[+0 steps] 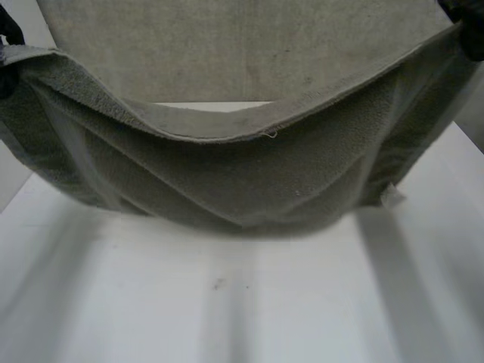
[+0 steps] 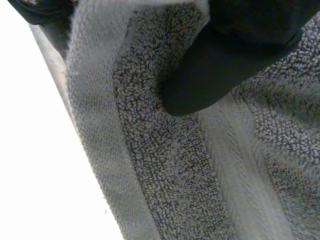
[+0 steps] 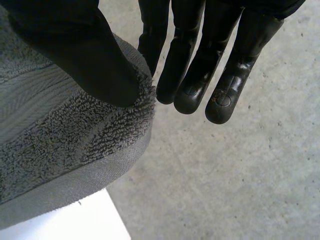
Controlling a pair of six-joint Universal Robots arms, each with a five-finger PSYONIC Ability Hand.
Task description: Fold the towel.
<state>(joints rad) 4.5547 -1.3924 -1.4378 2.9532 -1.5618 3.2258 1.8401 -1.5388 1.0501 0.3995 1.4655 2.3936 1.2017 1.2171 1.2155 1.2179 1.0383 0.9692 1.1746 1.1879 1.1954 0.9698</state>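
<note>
A grey terry towel hangs between my two hands above the white table, sagging in the middle. My left hand holds its upper corner at the far left. In the left wrist view the thumb presses on the towel beside its woven band. My right hand holds the opposite upper corner. There the thumb pinches the towel's edge against a finger, while the other fingers stretch straight past the cloth.
Beyond the table's far edge lies grey concrete floor, which the right wrist view has under the fingers, next to a table corner. A small white label hangs at the towel's lower right.
</note>
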